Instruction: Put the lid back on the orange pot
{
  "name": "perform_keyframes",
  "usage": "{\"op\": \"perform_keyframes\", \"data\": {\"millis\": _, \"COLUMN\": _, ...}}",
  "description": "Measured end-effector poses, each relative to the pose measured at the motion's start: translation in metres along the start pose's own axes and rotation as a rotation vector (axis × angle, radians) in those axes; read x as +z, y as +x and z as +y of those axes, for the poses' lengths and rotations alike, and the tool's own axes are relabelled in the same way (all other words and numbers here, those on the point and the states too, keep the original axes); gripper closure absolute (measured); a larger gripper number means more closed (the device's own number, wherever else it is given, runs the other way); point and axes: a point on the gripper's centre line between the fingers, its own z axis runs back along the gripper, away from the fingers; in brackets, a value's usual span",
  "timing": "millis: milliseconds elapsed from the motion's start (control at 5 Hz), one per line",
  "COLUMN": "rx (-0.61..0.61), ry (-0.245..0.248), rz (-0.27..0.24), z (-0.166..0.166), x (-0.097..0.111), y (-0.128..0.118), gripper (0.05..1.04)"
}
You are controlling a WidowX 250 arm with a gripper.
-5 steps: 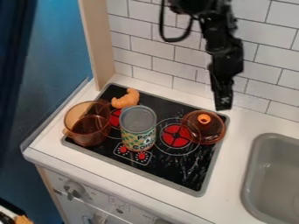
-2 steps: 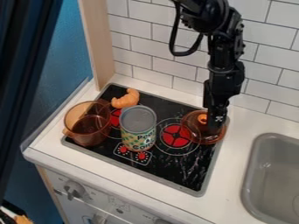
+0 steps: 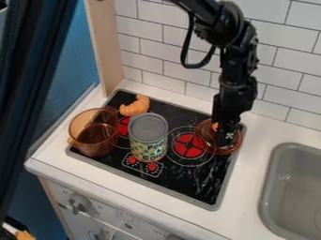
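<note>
The black gripper [image 3: 224, 137] hangs over the lid at the stove's right side, its tip in front of the lid's right half and beside the orange knob. How its two fingers stand cannot be made out. The transparent orange-brown lid [image 3: 209, 145] lies on the right rear of the black stove top, knob upward and partly covered by the gripper. At the stove's left edge stands the transparent orange pot [image 3: 94, 136], uncovered and upright.
A can [image 3: 149, 140] stands between pot and lid on the stove top [image 3: 188, 178]. A toy croissant [image 3: 134, 106] lies behind the can. The grey sink [image 3: 294, 187] is at the right, and a tiled wall [image 3: 169, 61] rises behind the counter.
The gripper has come down from above the back edge of the stove to the lid, shifting slightly left at the end. Pot, lid, can and croissant have kept their places.
</note>
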Motion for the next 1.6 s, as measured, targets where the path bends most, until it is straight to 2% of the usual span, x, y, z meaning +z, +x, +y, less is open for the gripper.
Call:
{"op": "perform_keyframes", "data": {"millis": 400, "rx": 0.006, "ry": 0.013, "rz": -0.008, "z": 0.008, "x": -0.004, "y": 0.005, "gripper": 0.680}}
{"op": "perform_keyframes", "data": {"millis": 800, "rx": 0.017, "ry": 0.015, "rz": -0.041, "z": 0.012, "x": -0.004, "y": 0.005, "gripper": 0.705}}
{"op": "perform_keyframes", "data": {"millis": 1000, "rx": -0.024, "ry": 0.038, "rz": -0.070, "z": 0.010, "x": -0.001, "y": 0.005, "gripper": 0.705}}
{"op": "perform_keyframes", "data": {"millis": 1200, "rx": 0.011, "ry": 0.095, "rz": -0.107, "z": 0.008, "x": 0.018, "y": -0.005, "gripper": 0.705}}
{"op": "perform_keyframes", "data": {"millis": 1400, "rx": 0.098, "ry": 0.180, "rz": -0.126, "z": 0.016, "x": 0.048, "y": -0.025, "gripper": 0.705}}
{"op": "perform_keyframes", "data": {"millis": 1600, "rx": 0.205, "ry": 0.232, "rz": -0.122, "z": 0.014, "x": 0.068, "y": -0.051, "gripper": 0.705}}
